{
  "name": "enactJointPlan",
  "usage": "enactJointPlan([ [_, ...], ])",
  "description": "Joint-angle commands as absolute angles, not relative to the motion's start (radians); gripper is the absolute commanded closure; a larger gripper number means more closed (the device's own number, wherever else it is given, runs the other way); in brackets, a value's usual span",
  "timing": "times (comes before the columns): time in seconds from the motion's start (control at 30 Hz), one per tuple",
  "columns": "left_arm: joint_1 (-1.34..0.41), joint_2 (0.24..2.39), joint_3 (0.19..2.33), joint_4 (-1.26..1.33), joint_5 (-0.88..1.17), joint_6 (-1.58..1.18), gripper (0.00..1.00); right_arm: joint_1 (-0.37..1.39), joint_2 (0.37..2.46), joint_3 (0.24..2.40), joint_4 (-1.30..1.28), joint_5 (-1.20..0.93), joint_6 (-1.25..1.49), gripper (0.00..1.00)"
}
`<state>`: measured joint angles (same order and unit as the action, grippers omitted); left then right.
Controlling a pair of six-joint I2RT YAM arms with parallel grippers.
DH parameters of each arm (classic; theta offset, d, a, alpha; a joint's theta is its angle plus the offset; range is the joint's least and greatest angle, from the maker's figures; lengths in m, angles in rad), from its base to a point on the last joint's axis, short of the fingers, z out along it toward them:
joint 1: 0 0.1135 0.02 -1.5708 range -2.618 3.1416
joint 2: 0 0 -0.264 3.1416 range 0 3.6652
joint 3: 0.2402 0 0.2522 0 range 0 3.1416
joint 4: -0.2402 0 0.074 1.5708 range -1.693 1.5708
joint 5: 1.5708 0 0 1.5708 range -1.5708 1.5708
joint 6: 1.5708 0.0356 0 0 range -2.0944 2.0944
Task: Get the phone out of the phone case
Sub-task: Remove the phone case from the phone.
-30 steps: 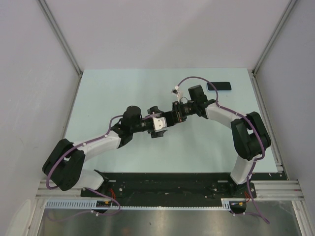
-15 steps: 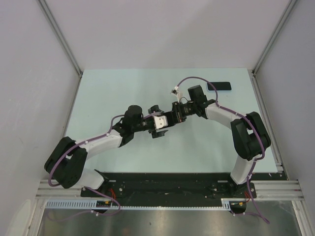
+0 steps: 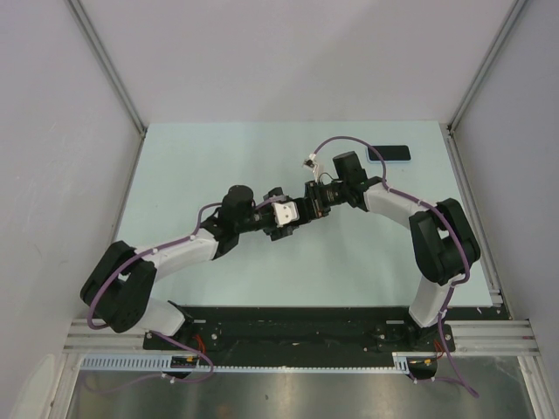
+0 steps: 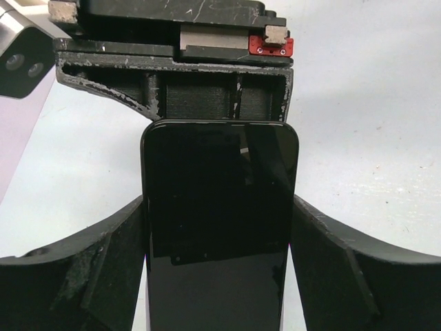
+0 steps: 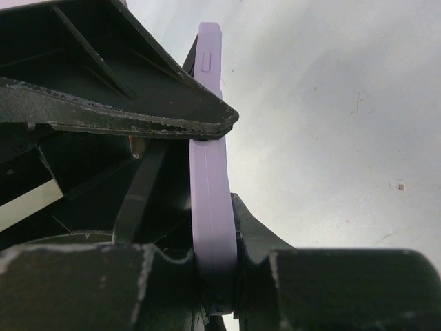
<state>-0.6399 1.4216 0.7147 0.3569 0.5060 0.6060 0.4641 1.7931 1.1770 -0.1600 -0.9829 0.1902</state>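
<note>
The phone (image 4: 219, 221) shows its black screen in the left wrist view, still seated in the lilac phone case (image 5: 212, 207). Both are held up off the table between the two arms, the phone's black screen (image 3: 285, 214) facing up in the top view. My left gripper (image 4: 219, 200) has one finger (image 4: 103, 269) against each long side of the phone. My right gripper (image 5: 217, 255) is shut on one end of the case, pinching its thin lilac edge. In the top view the left gripper (image 3: 279, 216) and right gripper (image 3: 306, 202) meet mid-table.
A second dark phone with a blue rim (image 3: 389, 154) lies flat at the back right of the pale green table (image 3: 192, 166). Grey walls close in the table on three sides. Purple cables loop over both arms.
My left gripper has slid a little right along the phone and its fingers have closed in onto the phone's sides. The right arm has not moved.
</note>
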Motion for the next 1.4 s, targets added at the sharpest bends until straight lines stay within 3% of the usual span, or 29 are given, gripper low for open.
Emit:
enactJointPlan([
  [0.0, -0.652, 1.433, 0.755, 0.374, 0.505, 0.580, 0.29, 0.469, 1.749, 1.232, -0.107, -1.037, 0.195, 1.00],
  [0.8, -0.649, 1.371, 0.738, 0.408, 0.600, 0.483, 0.50, 0.410, 1.773, 1.232, -0.110, -1.014, 0.178, 1.00],
  [1.37, -0.563, 1.365, 0.730, 0.511, 0.664, 0.296, 0.56, 0.385, 1.773, 1.232, -0.112, -1.022, 0.175, 1.00],
])
